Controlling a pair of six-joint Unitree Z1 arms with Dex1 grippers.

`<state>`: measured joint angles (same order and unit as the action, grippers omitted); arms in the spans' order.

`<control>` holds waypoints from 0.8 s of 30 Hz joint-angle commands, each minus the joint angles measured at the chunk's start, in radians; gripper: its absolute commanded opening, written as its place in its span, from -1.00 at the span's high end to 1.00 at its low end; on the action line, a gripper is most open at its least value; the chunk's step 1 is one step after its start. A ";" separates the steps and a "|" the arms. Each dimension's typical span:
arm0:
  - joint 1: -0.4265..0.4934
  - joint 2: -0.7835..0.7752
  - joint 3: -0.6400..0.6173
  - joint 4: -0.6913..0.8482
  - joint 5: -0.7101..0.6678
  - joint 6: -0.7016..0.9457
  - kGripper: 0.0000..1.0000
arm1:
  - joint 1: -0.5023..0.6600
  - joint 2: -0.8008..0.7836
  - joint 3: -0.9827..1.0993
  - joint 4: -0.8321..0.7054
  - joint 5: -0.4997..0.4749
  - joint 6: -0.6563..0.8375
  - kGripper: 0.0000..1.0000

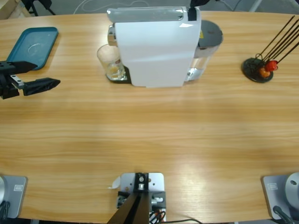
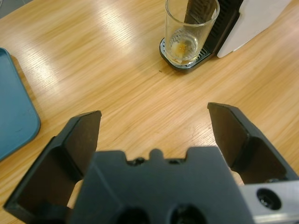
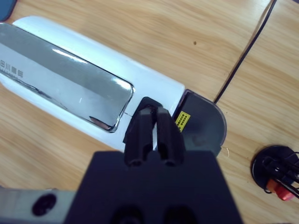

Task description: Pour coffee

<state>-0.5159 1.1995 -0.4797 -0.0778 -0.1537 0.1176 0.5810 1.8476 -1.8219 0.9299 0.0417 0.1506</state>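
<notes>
Each tool [image 2: 154, 126] has matte black wedge-shaped jaws on a blocky black body with round screw holes.

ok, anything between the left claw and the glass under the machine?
No. In the left wrist view only bare wooden table lies between the open left claw and the glass. The blue tray sits off to the side.
</notes>
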 commanded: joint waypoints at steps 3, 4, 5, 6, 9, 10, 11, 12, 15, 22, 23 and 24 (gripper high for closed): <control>-0.007 0.033 0.023 -0.022 0.003 0.010 -1.00 | 0.031 -0.080 -0.070 0.040 -0.033 -0.035 -1.00; -0.007 0.033 0.023 -0.023 0.003 0.010 -1.00 | 0.038 -0.092 -0.066 0.041 -0.041 -0.024 -1.00; -0.007 0.033 0.024 -0.023 0.002 0.010 -1.00 | 0.043 -0.100 -0.061 0.041 -0.045 -0.014 -1.00; -0.007 0.037 0.024 -0.023 0.002 0.010 -1.00 | 0.047 -0.108 -0.054 0.040 -0.044 -0.005 -1.00; -0.007 0.059 0.020 -0.023 -0.007 0.011 -1.00 | 0.055 -0.115 -0.030 0.033 -0.040 0.040 -1.00; -0.007 0.062 0.020 -0.024 -0.007 0.011 -1.00 | 0.056 -0.114 -0.026 0.036 -0.040 0.052 -1.00; -0.007 0.063 0.020 -0.025 -0.007 0.011 -1.00 | 0.056 -0.113 -0.026 0.044 -0.042 0.067 -1.00; -0.007 0.064 0.021 -0.026 -0.007 0.012 -1.00 | 0.056 -0.108 -0.031 0.059 -0.043 0.085 -1.00; -0.007 0.071 0.027 -0.039 -0.008 0.012 -1.00 | 0.056 -0.090 -0.058 0.127 -0.060 0.098 -1.00; -0.007 0.074 0.032 -0.040 -0.017 0.013 -1.00 | 0.056 -0.096 -0.057 0.130 -0.064 0.098 -1.00; -0.008 0.074 0.032 -0.040 -0.018 0.013 -1.00 | 0.056 -0.098 -0.059 0.130 -0.063 0.098 -1.00; -0.010 0.074 0.033 -0.040 -0.018 0.013 -1.00 | 0.056 -0.100 -0.062 0.131 -0.063 0.097 -1.00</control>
<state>-0.5159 1.2434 -0.4782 -0.1072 -0.1551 0.1198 0.6262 1.7442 -1.8848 1.0448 -0.0075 0.2361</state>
